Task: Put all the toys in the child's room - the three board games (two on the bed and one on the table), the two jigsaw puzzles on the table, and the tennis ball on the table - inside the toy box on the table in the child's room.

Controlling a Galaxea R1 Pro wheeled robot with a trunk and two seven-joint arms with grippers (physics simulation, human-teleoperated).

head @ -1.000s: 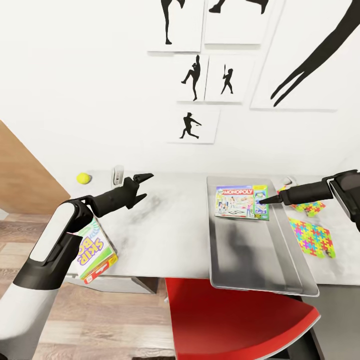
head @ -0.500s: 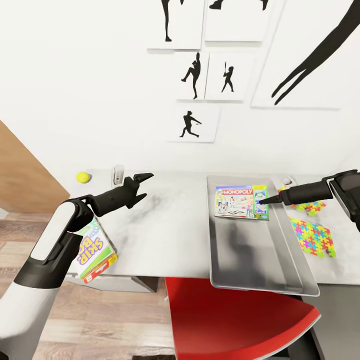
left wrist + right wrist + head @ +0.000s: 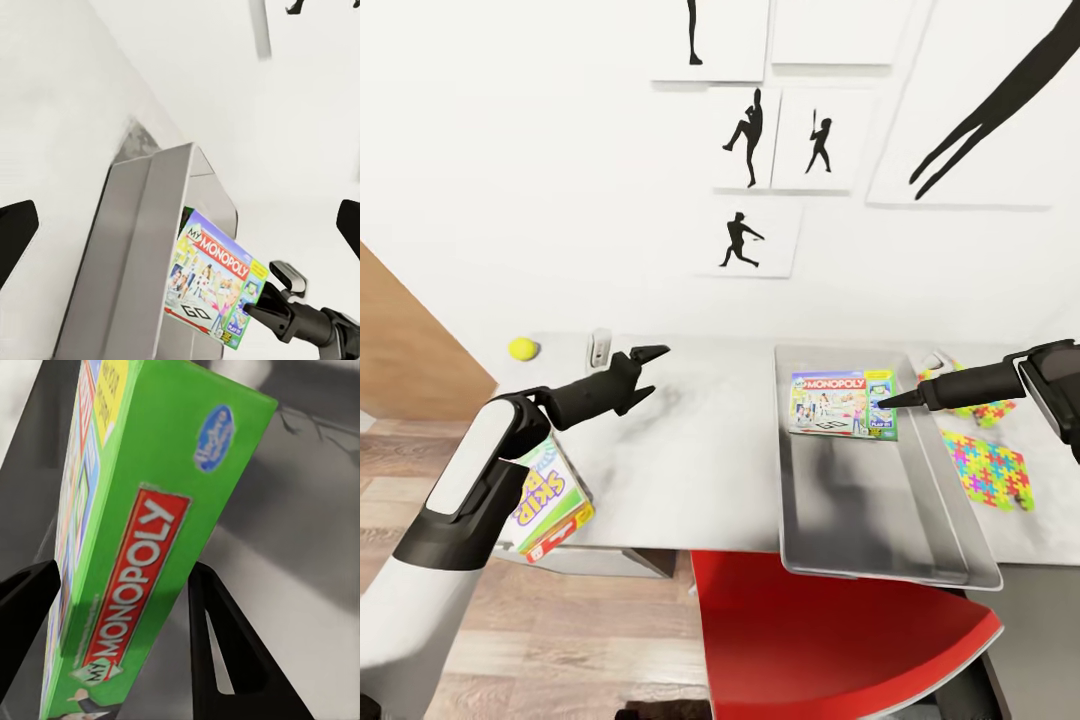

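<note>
My right gripper [image 3: 880, 400] is shut on the green edge of the white-green Monopoly board game [image 3: 842, 403], which hangs tilted over the far end of the grey toy box [image 3: 880, 520] on the table [image 3: 680, 460]. In the right wrist view the fingers [image 3: 217, 615] sit on either side of the Monopoly board game [image 3: 142, 547]. My left gripper [image 3: 645, 360] stands open above the table's left part, holding nothing. The Skip-Bo board game [image 3: 548, 497] lies at the front left edge, partly behind my left arm. The tennis ball [image 3: 523, 348] rests at the far left. Two jigsaw puzzles [image 3: 988, 470] [image 3: 972, 408] lie right of the toy box.
A red chair [image 3: 830, 640] stands against the table's front edge, below the toy box. A small white object [image 3: 598, 348] sits near the wall beside the tennis ball. A wooden panel [image 3: 405, 340] rises at the left. The left wrist view looks at the toy box [image 3: 127, 262] and the held game [image 3: 214, 281].
The background has shifted a little, so the head camera moved. Both grippers and the Monopoly board game keep their places in the head view.
</note>
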